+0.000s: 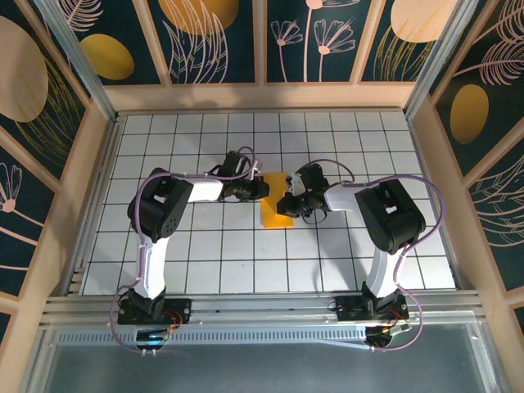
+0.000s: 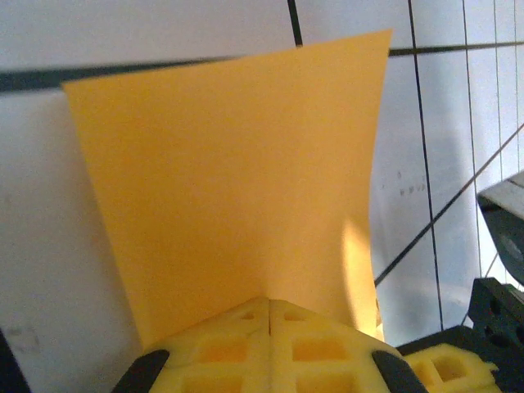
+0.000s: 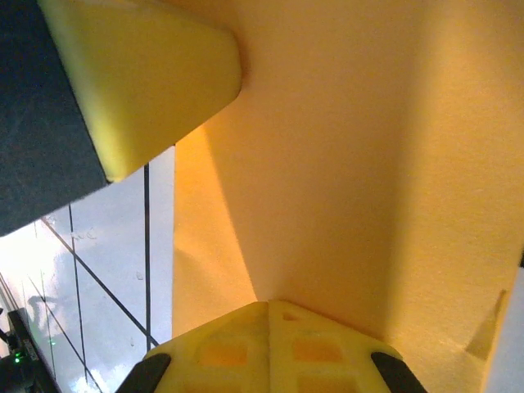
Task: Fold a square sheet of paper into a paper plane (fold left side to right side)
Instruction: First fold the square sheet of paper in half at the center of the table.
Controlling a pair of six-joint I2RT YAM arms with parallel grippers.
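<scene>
while the left end effector [image 1: 264,188] and right end effector [image 1: 286,202], both pressed together, meet at the square sheet of paper [image 1: 273,216], the left-to-right fold seems underway, next needing a firm crease.

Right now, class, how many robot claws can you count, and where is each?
2. The left claw touches the orange sheet of paper at its left side; the right claw presses on its right side.
</scene>
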